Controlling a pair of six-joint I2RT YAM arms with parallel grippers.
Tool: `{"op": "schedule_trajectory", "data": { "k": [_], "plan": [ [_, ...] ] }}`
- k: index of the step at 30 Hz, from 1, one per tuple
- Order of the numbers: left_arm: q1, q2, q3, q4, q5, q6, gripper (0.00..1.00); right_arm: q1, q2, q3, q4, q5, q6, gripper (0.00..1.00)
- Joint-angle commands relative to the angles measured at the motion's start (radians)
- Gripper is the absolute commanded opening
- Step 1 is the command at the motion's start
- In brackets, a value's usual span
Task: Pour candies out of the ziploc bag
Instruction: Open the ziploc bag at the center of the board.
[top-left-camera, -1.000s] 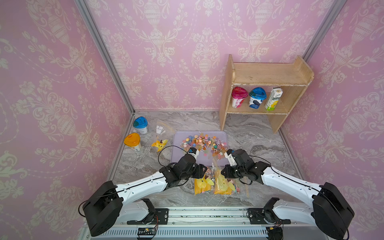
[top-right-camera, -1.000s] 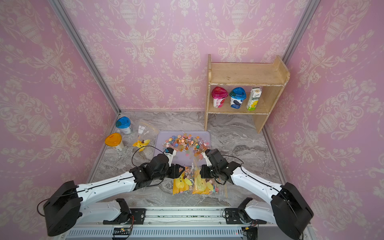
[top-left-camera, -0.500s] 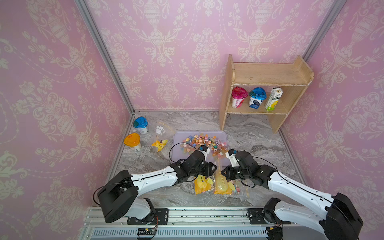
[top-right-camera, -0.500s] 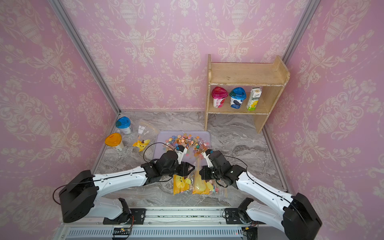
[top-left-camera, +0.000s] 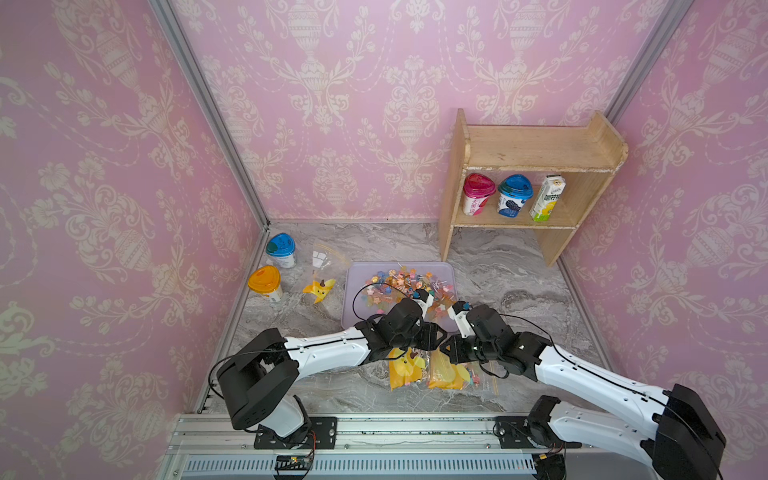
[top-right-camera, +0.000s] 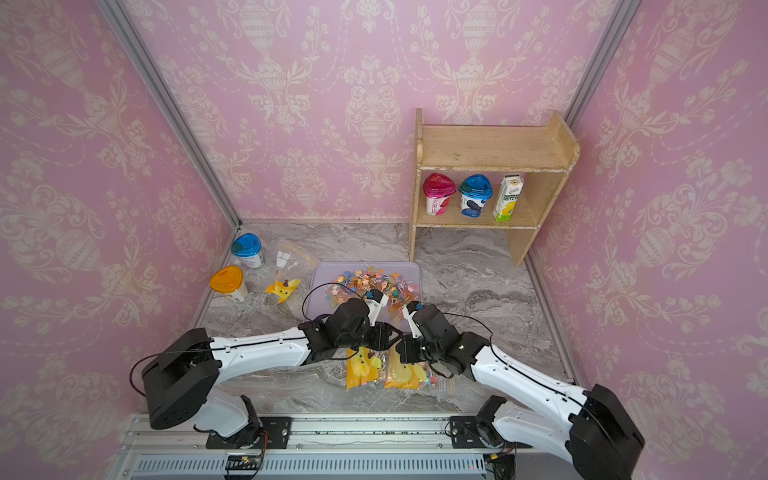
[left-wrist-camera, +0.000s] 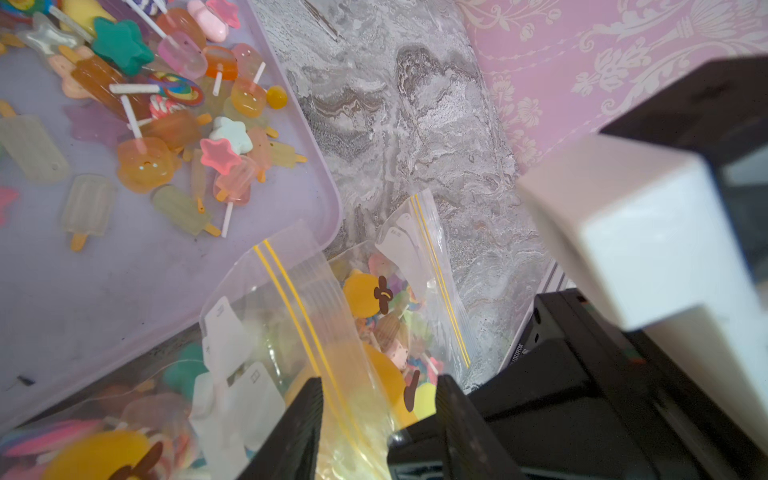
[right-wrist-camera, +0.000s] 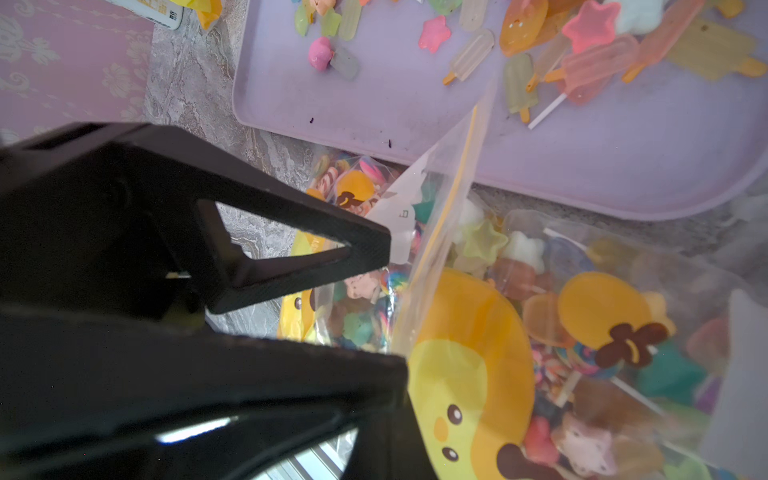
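Ziploc bag (left-wrist-camera: 291, 299), candies (right-wrist-camera: 519, 257) inside, lies on tabletop (left-wrist-camera: 415, 124) at 6 o'clock of lilac tray (left-wrist-camera: 124, 291), mouth-opening step in hand: right gripper (top-left-camera: 445, 348) jaws closed, seemingly on lifted lip, left gripper (left-wrist-camera: 379, 382) jaws half-wide astride zip edge; next calls for pinching, parting, tipping trayward.

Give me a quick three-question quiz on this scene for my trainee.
1. True or false: the tray holds no candies.
2. How many containers stand in the shelf? A two, B three, C five.
3. Which tool is clamped shut on the ziploc bag at its lip?
Key: 1 false; 2 B; 3 the right tool.
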Motion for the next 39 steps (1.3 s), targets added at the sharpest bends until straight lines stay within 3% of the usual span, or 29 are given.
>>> {"op": "schedule_trajectory", "data": {
  "k": [1,18,31,33,35,39],
  "plan": [
    [-0.007,0.021,0.021,0.002,0.023,-0.014,0.42,0.009,-0.031,0.002,0.001,0.014,0.012,0.00],
    [-0.010,0.024,0.028,-0.034,0.010,0.013,0.00,0.010,-0.050,0.003,-0.020,0.043,0.014,0.00],
    [-0.010,0.008,0.051,-0.049,-0.002,0.021,0.00,0.021,-0.035,0.012,-0.023,0.040,0.011,0.11],
    [-0.010,0.014,0.064,-0.067,-0.008,0.023,0.17,0.026,-0.034,0.014,-0.023,0.039,0.011,0.11],
    [-0.010,0.026,0.073,-0.069,-0.006,0.026,0.27,0.031,-0.032,0.018,-0.023,0.042,0.010,0.11],
    [-0.010,0.040,0.083,-0.071,-0.002,0.022,0.35,0.038,-0.027,0.025,-0.024,0.046,0.008,0.11]
  ]
}}
